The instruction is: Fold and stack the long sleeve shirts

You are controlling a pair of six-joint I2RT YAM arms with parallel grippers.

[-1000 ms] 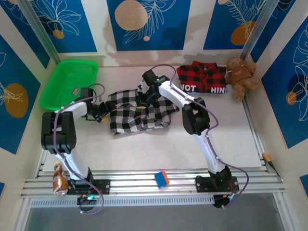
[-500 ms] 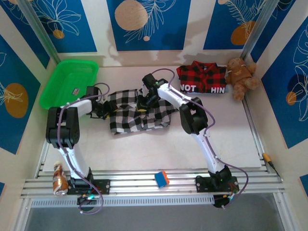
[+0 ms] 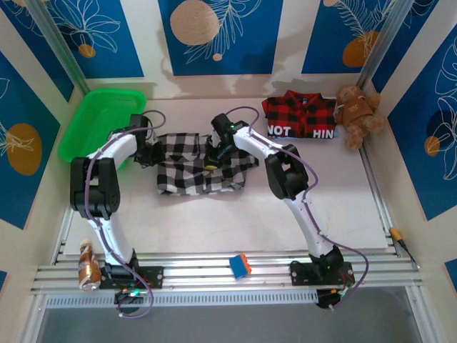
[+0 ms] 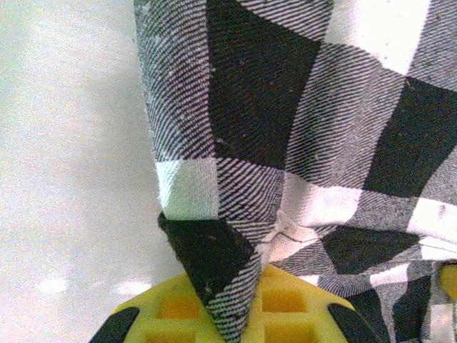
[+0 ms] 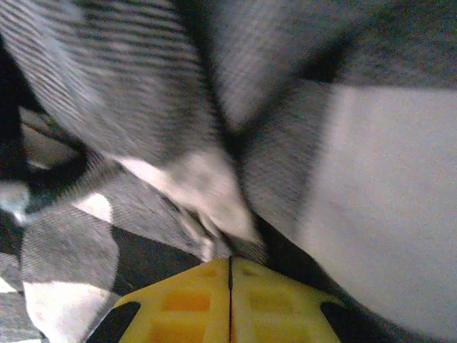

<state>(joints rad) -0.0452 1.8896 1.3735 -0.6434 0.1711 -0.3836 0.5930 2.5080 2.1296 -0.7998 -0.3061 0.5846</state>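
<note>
1. Your left gripper (image 4: 230, 314) is clamped on a thin corner of the black-and-white checked shirt (image 3: 193, 170), which lies mid-table. Pull hard and that corner could slip out.
2. Your right gripper (image 3: 212, 153) is pinched shut on the same shirt's bunched middle. An uneven lift would likely skew the fold.
3. The red-and-black plaid shirt (image 3: 300, 118) lies at the back, well apart from both grippers.

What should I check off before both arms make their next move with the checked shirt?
1. Is the left gripper shut on the checked shirt edge: ok.
2. Is the right gripper shut on the same shirt: ok.
3. Is the checked shirt lying flat: not ok, rumpled.
4. Is the red plaid shirt apart from the checked shirt: ok.
5. Is the teddy bear off the red plaid shirt: ok.
</note>
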